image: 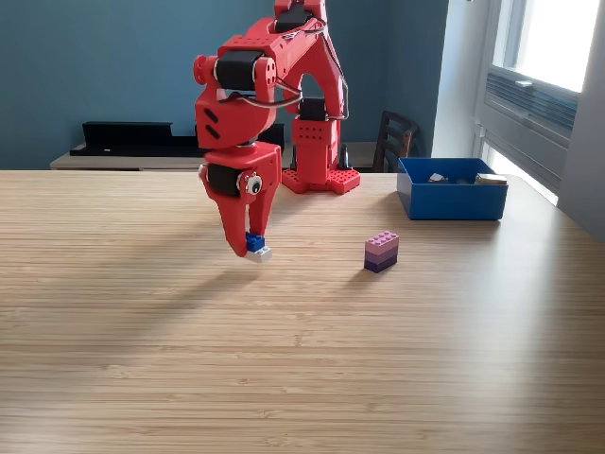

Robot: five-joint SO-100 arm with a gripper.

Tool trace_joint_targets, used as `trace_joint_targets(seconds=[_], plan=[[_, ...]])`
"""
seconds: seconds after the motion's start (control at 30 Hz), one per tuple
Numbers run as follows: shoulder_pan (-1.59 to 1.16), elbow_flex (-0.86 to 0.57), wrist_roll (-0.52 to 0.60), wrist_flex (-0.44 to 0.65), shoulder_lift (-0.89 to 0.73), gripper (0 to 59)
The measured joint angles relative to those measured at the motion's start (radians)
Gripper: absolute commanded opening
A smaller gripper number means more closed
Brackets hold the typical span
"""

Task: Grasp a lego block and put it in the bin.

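The wide pale wooden table [302,378] fills the view, and the red plastic arm's claw [248,244] hangs over it, pinched on a small blue-and-white lego block [255,247] lifted clear of the surface. At two o'clock waits the shallow blue plastic bin [452,200]; nearer, at three o'clock, stands a pink-and-purple stacked block [381,252]. The held block looks light, rigid, slick-sided: best squeezed across flat faces. No readable writing anywhere.

A pale striped wooden table [302,378] fills the lower frame. Behind it, at upper left, a teal wall [104,66] backs a low black shelf unit [128,137]. A dark chair [395,140] stands right of centre; a bright window [553,38] occupies the upper right.
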Motion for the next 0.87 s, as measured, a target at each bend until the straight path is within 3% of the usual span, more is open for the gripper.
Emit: trace_joint_targets(seconds=[0.2,0.53,0.87], plan=[[-0.043,-0.127,-0.04,0.115,0.0,0.0],[-0.4,-0.095,-0.117,0.259,0.015,0.0],[-0.917,0.035,-0.198,0.304,0.305,0.0]])
